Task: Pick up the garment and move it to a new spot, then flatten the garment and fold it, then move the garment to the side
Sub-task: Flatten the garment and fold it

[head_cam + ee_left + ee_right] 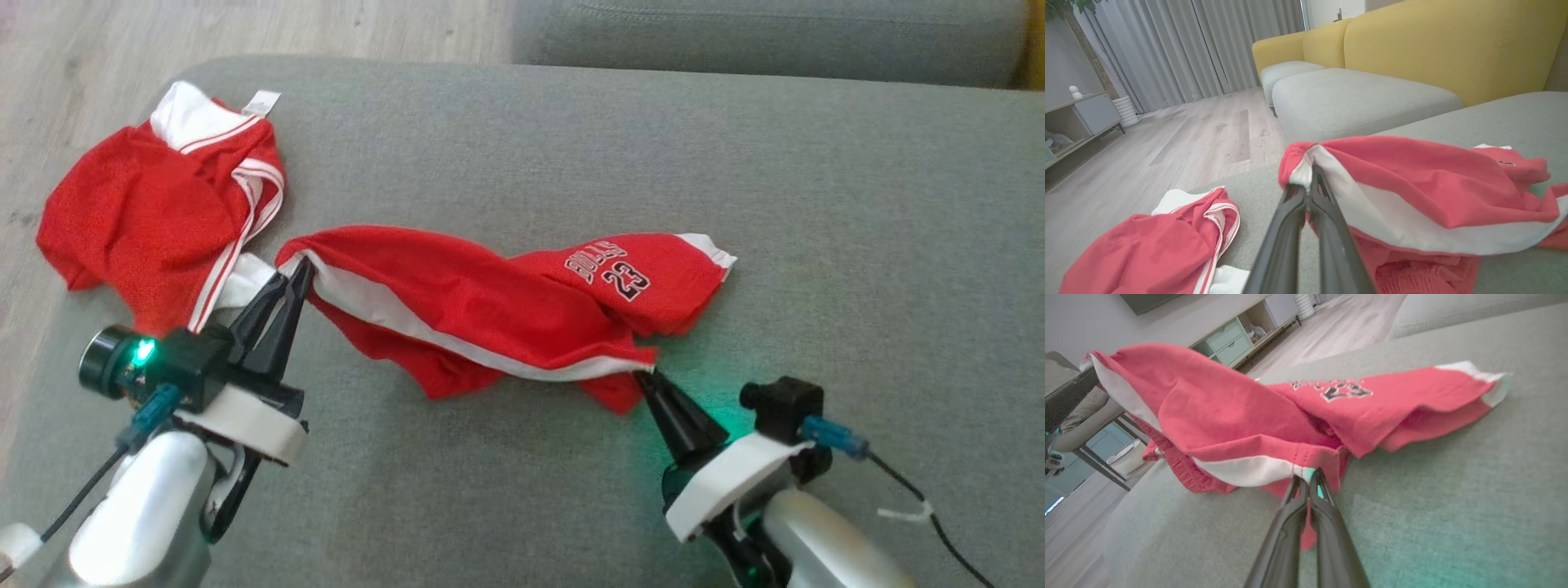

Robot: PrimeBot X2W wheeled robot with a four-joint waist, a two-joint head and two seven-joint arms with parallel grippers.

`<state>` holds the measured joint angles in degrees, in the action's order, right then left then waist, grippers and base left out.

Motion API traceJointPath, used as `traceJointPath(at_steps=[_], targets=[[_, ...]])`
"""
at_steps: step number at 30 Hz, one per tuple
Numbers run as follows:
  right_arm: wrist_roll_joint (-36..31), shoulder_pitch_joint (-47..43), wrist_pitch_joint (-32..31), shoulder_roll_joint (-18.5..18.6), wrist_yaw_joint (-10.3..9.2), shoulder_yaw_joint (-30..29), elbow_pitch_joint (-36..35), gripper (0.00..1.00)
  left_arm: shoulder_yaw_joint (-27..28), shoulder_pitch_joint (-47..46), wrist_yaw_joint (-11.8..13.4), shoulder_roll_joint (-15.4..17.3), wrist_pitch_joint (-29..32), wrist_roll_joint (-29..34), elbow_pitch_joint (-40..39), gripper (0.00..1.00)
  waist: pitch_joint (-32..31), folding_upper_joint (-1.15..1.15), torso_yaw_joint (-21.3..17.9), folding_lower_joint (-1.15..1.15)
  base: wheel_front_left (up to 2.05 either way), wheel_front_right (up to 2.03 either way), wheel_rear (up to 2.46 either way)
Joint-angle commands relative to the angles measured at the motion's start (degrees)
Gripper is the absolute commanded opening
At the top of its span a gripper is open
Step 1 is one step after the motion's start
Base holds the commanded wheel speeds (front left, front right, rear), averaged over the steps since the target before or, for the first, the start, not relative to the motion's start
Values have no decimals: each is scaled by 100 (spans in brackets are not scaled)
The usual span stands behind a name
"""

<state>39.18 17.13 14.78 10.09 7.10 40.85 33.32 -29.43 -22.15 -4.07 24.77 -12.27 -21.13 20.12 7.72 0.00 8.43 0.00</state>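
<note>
The garment [490,306] is a pair of red shorts with a white band and a "23" print, stretched across the grey cushion [735,180]. My left gripper [300,268] is shut on the shorts' left end, which is lifted off the cushion; in the left wrist view the fingertips pinch the white band of the garment [1412,192]. At the lower right end my right gripper [647,377] is shut on the white band; the right wrist view shows its tips closed on the hem of the garment [1241,416], with a red flap hanging between the fingers [1331,522].
A second red garment with white trim [163,204] lies crumpled at the cushion's left edge, partly over the side. Wooden floor [245,33] lies beyond the left edge. A yellow sofa [1453,45] with grey seats stands behind, and a low cabinet [1237,335] by the wall.
</note>
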Motion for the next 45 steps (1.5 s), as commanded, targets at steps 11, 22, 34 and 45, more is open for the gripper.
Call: traceJointPath(at_steps=[11, 22, 34, 45], targets=[[-775, 440, 22, 688, 39, -2287, -1944, 0, 99, -1340, -217, 276, 264, -45, -837, 0, -21, 0, -664, 0, 0, 0, 0], [-933, 3400, 22, 1945, 39, -3155, -1608, 0, -1464, -5106, -339, -237, 109, -177, 174, 0, 939, 0, -1672, 0, 0, 0, 0], [-1176, 2952, 22, 2092, 39, -3371, -2627, 0, -1922, -5417, -341, -184, -271, 98, -12, 0, 1690, 0, -2080, 0, 0, 0, 0], [-1228, -463, 22, 1519, 39, -3733, -3387, 0, -2171, -1615, -281, 204, -272, 56, -1002, 0, 1370, 0, -1933, 0, 0, 0, 0]])
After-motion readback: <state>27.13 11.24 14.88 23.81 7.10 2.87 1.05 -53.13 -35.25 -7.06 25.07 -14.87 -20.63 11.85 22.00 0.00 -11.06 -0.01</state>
